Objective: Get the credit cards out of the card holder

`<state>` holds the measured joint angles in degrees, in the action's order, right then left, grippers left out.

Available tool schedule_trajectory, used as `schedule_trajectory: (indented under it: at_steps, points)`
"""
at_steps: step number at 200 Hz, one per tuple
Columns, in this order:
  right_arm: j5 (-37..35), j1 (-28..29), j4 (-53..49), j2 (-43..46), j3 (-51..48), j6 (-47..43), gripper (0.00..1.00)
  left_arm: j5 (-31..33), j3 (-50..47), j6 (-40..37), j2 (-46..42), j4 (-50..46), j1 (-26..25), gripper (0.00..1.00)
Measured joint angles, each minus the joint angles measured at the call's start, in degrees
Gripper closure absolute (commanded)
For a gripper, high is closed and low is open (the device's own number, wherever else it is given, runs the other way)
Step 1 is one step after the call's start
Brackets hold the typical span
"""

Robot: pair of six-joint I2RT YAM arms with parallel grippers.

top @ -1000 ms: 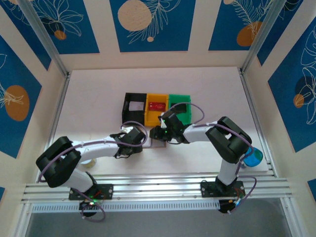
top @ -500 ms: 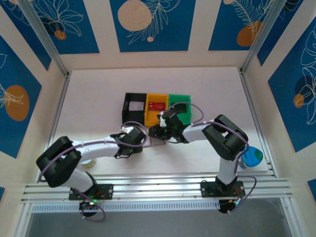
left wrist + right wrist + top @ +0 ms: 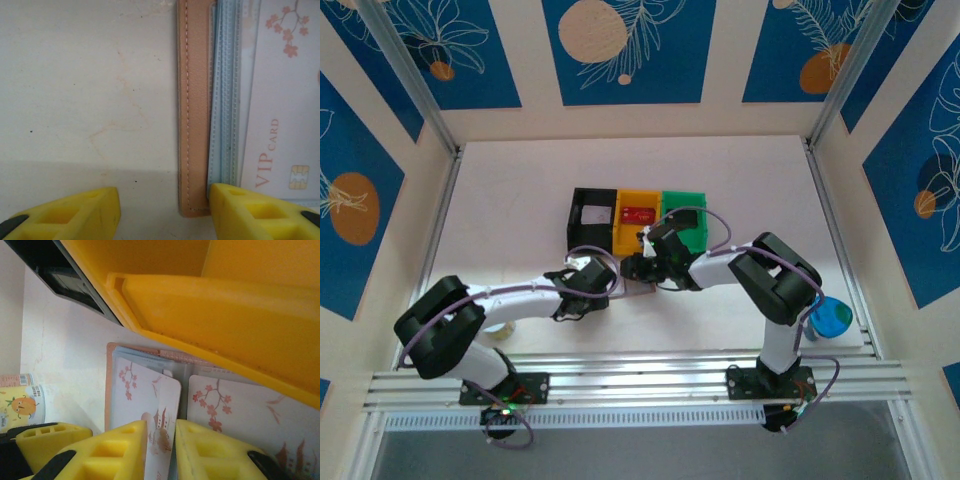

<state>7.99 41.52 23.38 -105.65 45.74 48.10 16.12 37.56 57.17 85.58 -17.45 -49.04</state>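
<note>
Card holder [image 3: 194, 110]: we find it open on the table [image 3: 75, 75], just before the yellow bin [image 3: 200, 305]. Left jaws: parted, gripping nothing, one tip over the holder's corner. Right jaws: nearly closed, closing over a blossom-print card [image 3: 145, 390] at the holder.

The yellow fingers [image 3: 120, 450] are closing on a white blossom-printed card [image 3: 150, 390] (a twin [image 3: 225, 405] lies just right of it) over the open tan card holder [image 3: 108, 390], beside the yellow bin [image 3: 210, 305].
</note>
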Motion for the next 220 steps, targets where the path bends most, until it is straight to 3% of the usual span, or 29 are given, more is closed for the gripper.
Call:
schedule_trajectory:
  at_steps: [124,220]
  points:
    - [1.66,0.33,7.48,-0.7,-3.21,-1.07,0.83,0.48,0.0,0.0,0.15,0.04,-0.37,0.48]
    - [1.4,0.48,10.14,1.81,-7.8,0.02,0.97,0.5,0.02,-0.04,0.13,-0.09,-0.37,0.48]
